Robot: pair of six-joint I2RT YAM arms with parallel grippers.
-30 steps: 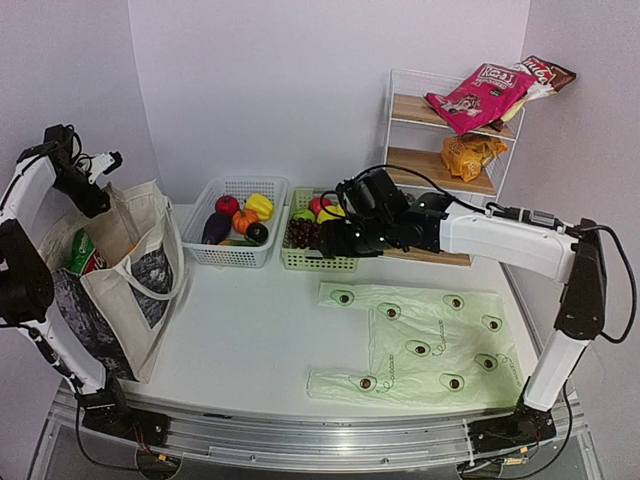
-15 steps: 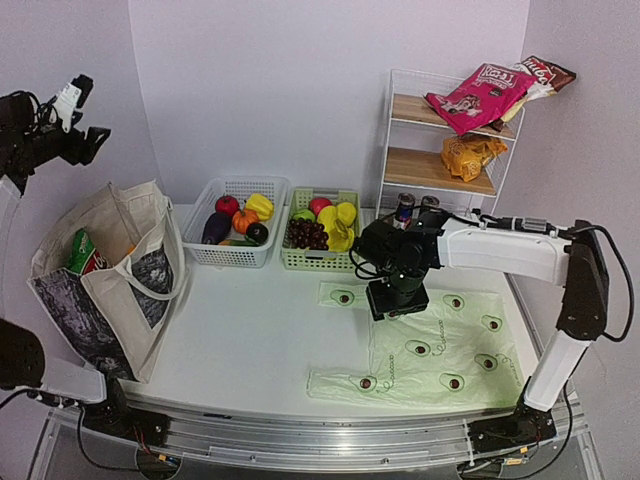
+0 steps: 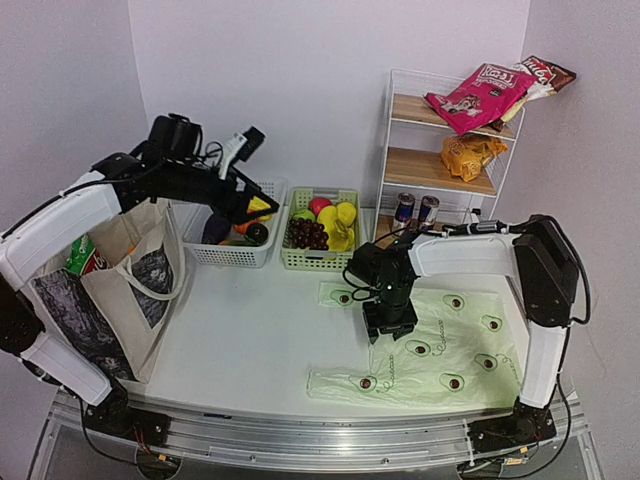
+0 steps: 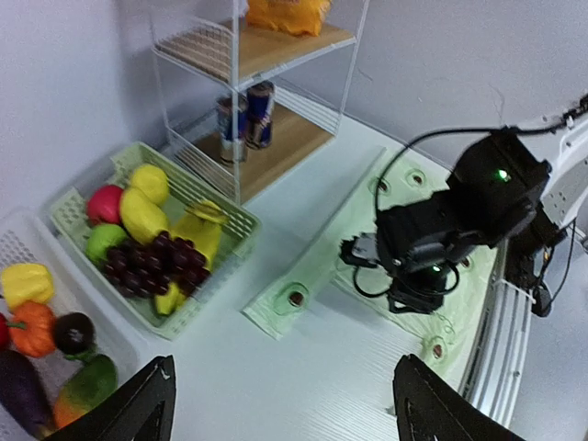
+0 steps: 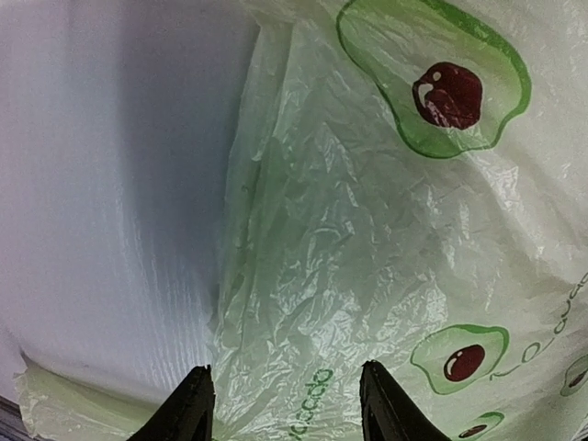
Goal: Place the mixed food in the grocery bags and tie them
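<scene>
The beige canvas tote (image 3: 110, 270) stands at the left with a green-and-white packet (image 3: 84, 254) inside. The pale-green avocado bag (image 3: 440, 345) lies flat at the right. My right gripper (image 3: 388, 322) hangs low over its left edge, open and empty; in the right wrist view (image 5: 288, 413) the crinkled plastic (image 5: 367, 257) lies between the fingers. My left gripper (image 3: 250, 205) is open and empty, high over the white basket (image 3: 232, 258); its wrist view (image 4: 289, 413) looks down on grapes (image 4: 152, 262) and yellow fruit (image 4: 142, 211). Drink cans (image 3: 405, 208) stand on the shelf.
A green basket (image 3: 320, 262) holds grapes (image 3: 305, 233) and yellow fruit (image 3: 342, 218). The white basket holds toy vegetables. A wire shelf (image 3: 392, 130) at the back right carries a pink packet (image 3: 475, 95) and an orange packet (image 3: 470, 155). Bare table (image 3: 260, 330) lies between the bags.
My left arm has swung from the far upper left across to above the white basket. My right gripper has moved from the green basket down onto the plastic bag's left edge.
</scene>
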